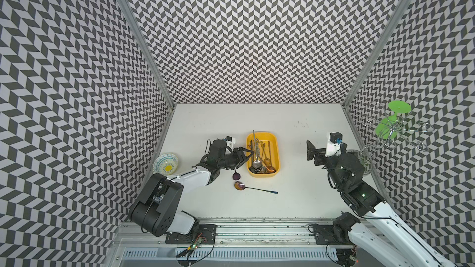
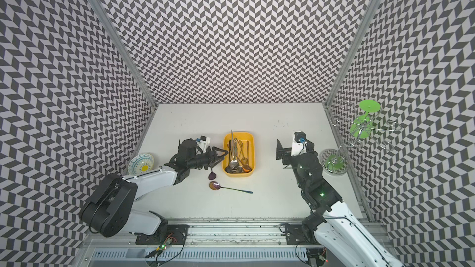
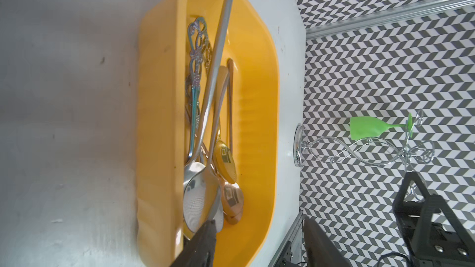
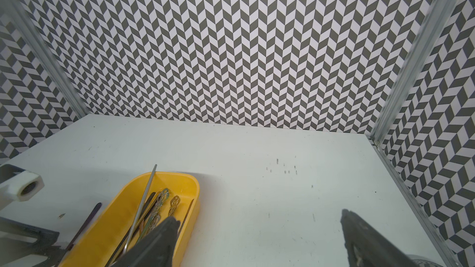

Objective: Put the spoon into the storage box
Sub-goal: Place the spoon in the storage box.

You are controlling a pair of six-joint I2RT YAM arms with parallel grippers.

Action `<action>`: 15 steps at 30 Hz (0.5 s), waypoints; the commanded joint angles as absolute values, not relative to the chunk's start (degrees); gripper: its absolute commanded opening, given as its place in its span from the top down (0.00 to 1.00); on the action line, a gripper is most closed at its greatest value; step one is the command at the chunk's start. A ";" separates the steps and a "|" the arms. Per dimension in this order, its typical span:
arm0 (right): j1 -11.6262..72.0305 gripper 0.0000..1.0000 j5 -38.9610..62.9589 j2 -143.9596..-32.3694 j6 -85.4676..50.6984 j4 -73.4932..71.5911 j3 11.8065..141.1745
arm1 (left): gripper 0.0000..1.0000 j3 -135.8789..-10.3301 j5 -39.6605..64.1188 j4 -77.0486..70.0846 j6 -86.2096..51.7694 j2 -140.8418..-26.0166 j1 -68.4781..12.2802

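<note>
Left pincer (image 1: 245, 160) open at the box (image 1: 276, 155), spoon's in

The long silver spoon (image 1: 254, 139) lies inside the yellow box on a pile of other cutlery (image 1: 264, 150), with its bowl at the near end and its handle poking over the far rim. The left pincer hangs at the box's left rim, jaws spread and gripping nothing, one finger (image 3: 200, 242) right by the spoon's bowl. The right pincer (image 4: 259, 216) is wide open and empty, up in the air right of the box. Also on the surface (image 1: 295, 188): a purple spoon (image 1: 236, 176) tucked under the left pincer, a rainbow spoon (image 1: 254, 188) nearer the front, a plate (image 1: 165, 164) by the left wall, and a green glass (image 1: 385, 124) on a wire rack (image 1: 411, 129) far right.
</note>
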State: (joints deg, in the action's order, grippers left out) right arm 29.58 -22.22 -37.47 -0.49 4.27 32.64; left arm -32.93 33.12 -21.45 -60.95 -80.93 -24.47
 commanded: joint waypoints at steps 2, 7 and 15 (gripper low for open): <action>30.08 0.01 -17.51 -38.67 -1.51 2.16 32.73 | 0.40 -35.56 33.13 -19.37 -54.96 -76.59 -21.39; 30.56 0.06 -7.96 -45.43 -5.12 5.57 37.44 | 0.34 -36.92 33.78 -17.82 -44.38 -71.74 -17.95; 37.02 0.09 -3.87 -57.36 -10.33 3.29 42.56 | 0.26 -38.28 33.37 -12.41 -28.71 -65.34 -9.89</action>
State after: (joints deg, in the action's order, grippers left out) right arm 34.94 -6.04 -54.17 -7.49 5.93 38.81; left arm -36.88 33.30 -16.32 -37.95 -67.40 -12.25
